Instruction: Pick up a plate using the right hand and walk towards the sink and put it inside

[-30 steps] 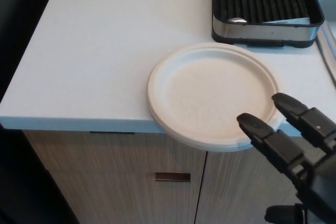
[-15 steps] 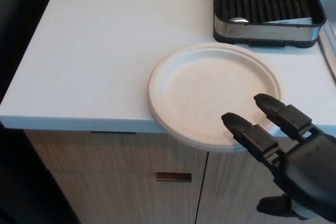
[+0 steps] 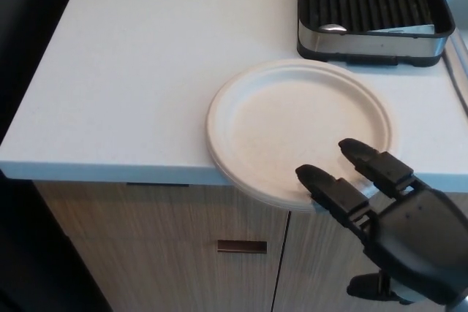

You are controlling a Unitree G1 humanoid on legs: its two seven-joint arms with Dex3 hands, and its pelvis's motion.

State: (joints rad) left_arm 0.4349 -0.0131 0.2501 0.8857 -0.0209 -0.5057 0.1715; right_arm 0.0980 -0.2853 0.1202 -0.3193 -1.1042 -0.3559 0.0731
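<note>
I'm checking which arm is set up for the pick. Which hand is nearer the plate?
Right. The right hand is open at the plate's near-right rim, two fingers over the edge and thumb below. The left hand isn't in view.

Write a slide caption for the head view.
Open black right hand reaching over round white paper plate overhanging the white countertop.

A kitchen: white countertop [image 3: 146,71] over wood-grain cupboards [image 3: 161,239], a dish rack [image 3: 369,12] and sink edge [image 3: 455,5] beyond the hand [image 3: 387,224].

light: bright, even | shadows: soft | glare: none | focus: slightly soft
</note>
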